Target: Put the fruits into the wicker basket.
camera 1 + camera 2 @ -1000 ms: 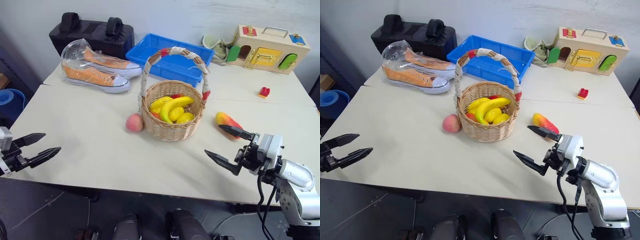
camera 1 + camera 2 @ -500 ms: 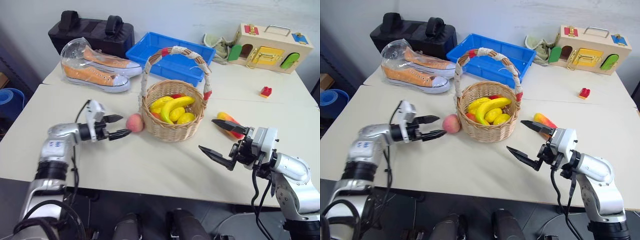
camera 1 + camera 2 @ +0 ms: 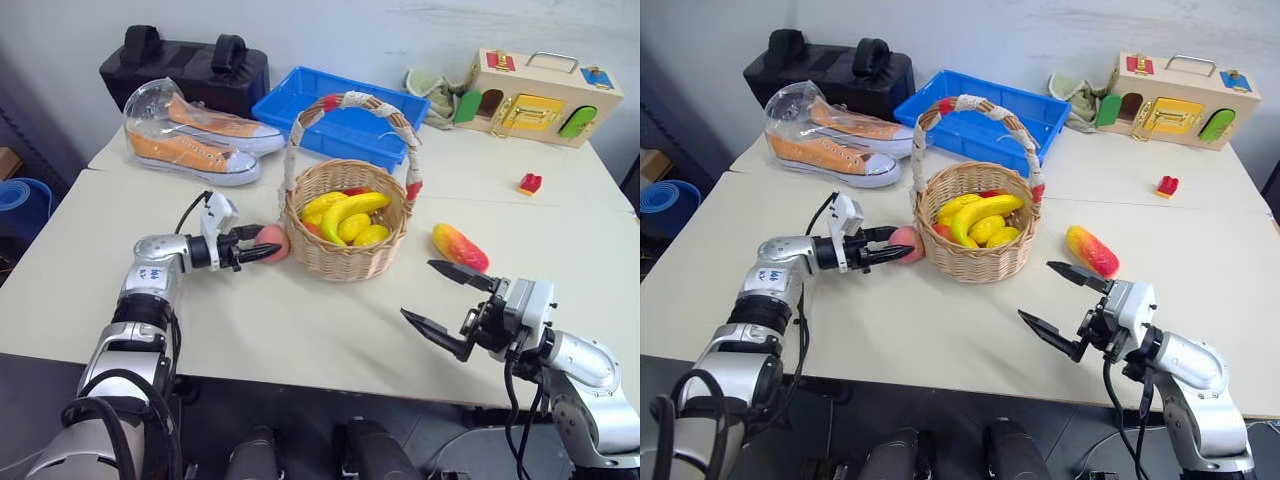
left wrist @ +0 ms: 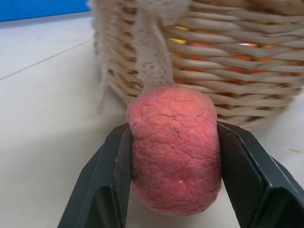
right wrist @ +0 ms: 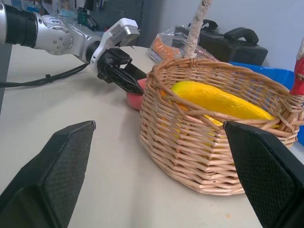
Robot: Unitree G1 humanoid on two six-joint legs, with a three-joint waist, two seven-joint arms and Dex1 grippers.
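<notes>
The left gripper (image 4: 172, 156) is clamped on the peach (image 3: 272, 241), a finger (image 4: 102, 183) pressed to each side. The peach sits on the table (image 3: 90, 260), touching the basket's (image 3: 346, 258) left wall — so it must go up and right over the rim. A second ago this gripper hung wide at the near left edge; it has reached in and closed. The right gripper (image 3: 446, 307) holds wide, empty, just near of the mango (image 3: 458, 247), which lies right of the basket, slanting far-left to near-right.
</notes>
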